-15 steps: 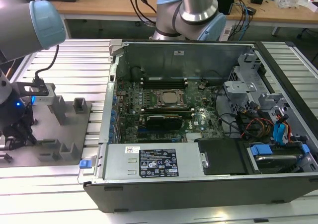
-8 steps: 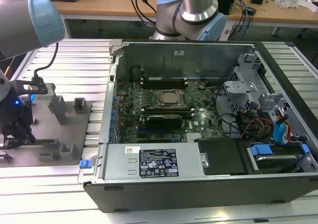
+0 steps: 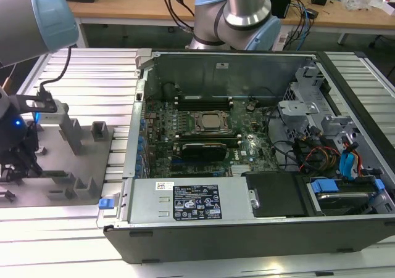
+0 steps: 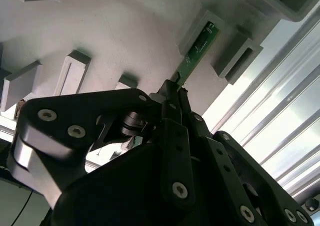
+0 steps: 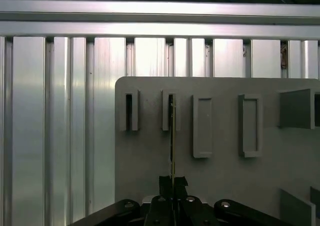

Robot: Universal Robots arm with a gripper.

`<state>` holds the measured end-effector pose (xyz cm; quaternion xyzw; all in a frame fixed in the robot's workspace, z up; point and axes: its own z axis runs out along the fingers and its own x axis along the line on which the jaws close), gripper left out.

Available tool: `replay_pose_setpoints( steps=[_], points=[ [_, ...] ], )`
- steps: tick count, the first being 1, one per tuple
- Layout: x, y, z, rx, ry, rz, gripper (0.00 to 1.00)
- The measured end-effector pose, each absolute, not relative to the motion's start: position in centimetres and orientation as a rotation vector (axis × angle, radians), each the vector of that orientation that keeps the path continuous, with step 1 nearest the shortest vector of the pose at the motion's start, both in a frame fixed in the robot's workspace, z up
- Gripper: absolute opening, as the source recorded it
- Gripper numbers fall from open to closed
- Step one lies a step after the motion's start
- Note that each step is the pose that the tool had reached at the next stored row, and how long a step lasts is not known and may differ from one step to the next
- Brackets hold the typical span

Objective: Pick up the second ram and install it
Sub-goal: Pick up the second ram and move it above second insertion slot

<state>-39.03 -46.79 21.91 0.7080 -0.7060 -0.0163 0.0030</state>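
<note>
Currently: ribbed aluminium table (image 3: pixel 80 68), wooden bench (image 3: pixel 123 7) far behind. Open black computer case (image 3: pixel 247 235) holds green motherboard (image 3: pixel 160 130). At the exterior view's left, grey slotted fixture plate (image 3: pixel 92 161) lies under thin green ram stick (image 4: pixel 200 43) on edge; black gripper (image 5: pixel 173 183) jaws pinched tight on its end.

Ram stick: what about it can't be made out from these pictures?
1. Second wrist view: the ram has its near end hidden behind the gripper, which is shut on it.
2. First wrist view: the ram stands edge-on, a thin line, so its faces and chips cannot be seen.
3. Exterior view: the ram is too small and dark to tell among the arm parts at the exterior view's left edge.
</note>
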Motion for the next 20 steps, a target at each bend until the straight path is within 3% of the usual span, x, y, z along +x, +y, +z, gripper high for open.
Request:
replay_pose_setpoints(
  steps=[20],
  points=[
    [-39.0,-46.8,24.9,2.220,-2.214,-0.051,0.13]
  ],
)
